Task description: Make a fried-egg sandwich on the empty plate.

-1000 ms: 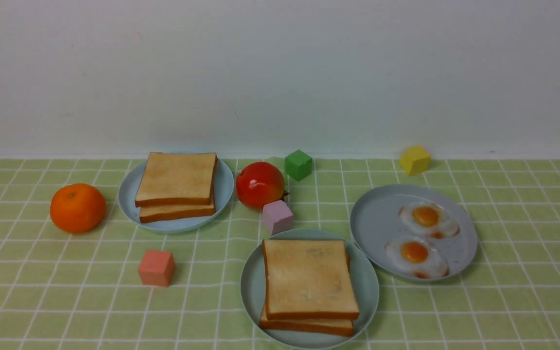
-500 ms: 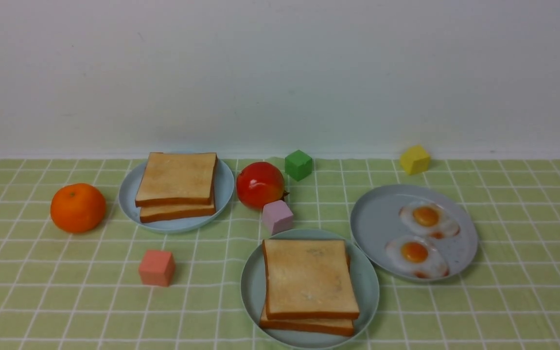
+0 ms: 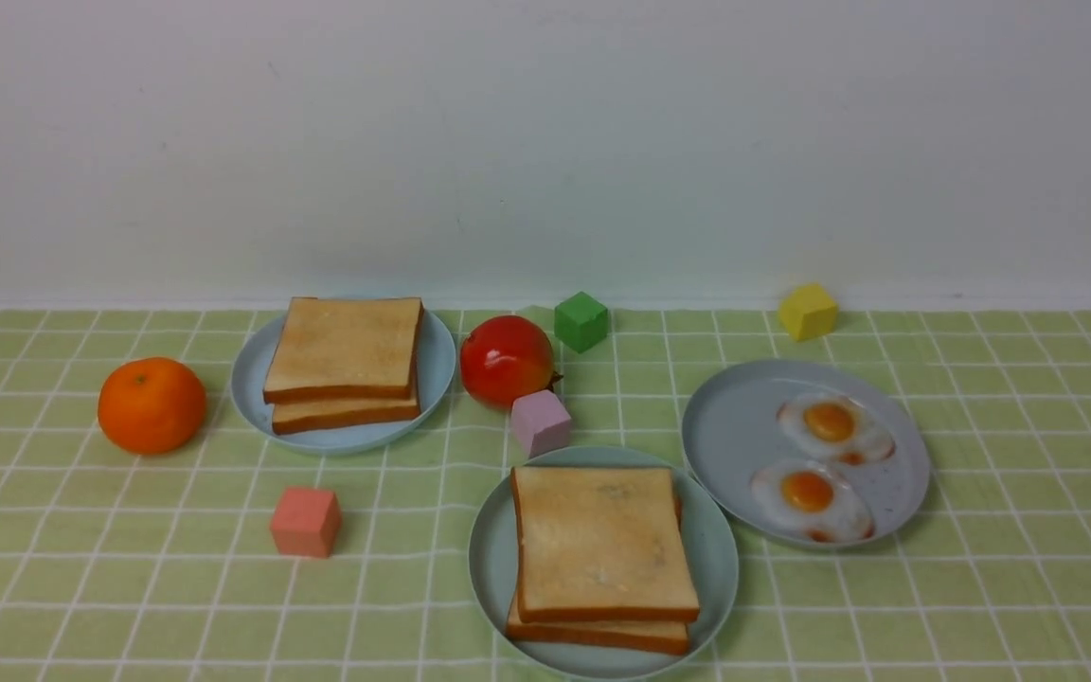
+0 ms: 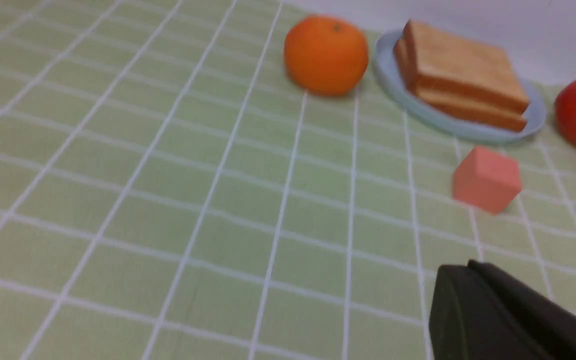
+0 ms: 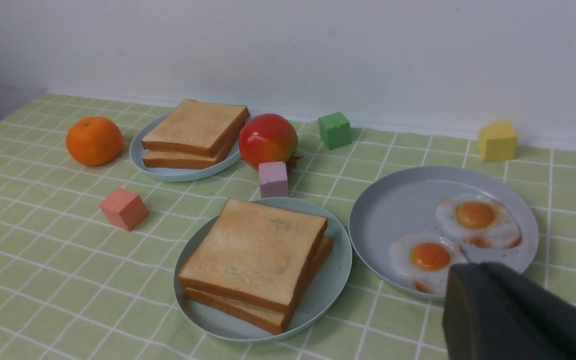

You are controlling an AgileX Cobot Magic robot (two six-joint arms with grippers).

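Sandwich (image 3: 602, 559) of two toast slices sits on the mint plate (image 3: 493, 568) near the front edge, centre; no egg shows between them. Going left to right: an orange (image 3: 152, 404), a toast plate (image 3: 247, 398), a pink cube (image 3: 305, 521) with open cloth around it, a tomato (image 3: 506, 360), then the egg plate (image 3: 735, 426). The left gripper (image 4: 468, 280) and right gripper (image 5: 473, 280) are both closed, empty.

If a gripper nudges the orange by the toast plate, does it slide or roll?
The orange probably rolls: it looks round and rests on flat checked cloth with nothing touching it. Its smooth, curved skin could slip out of a narrow pinch. Pushed toward the light blue plate, the low rim might stop it.
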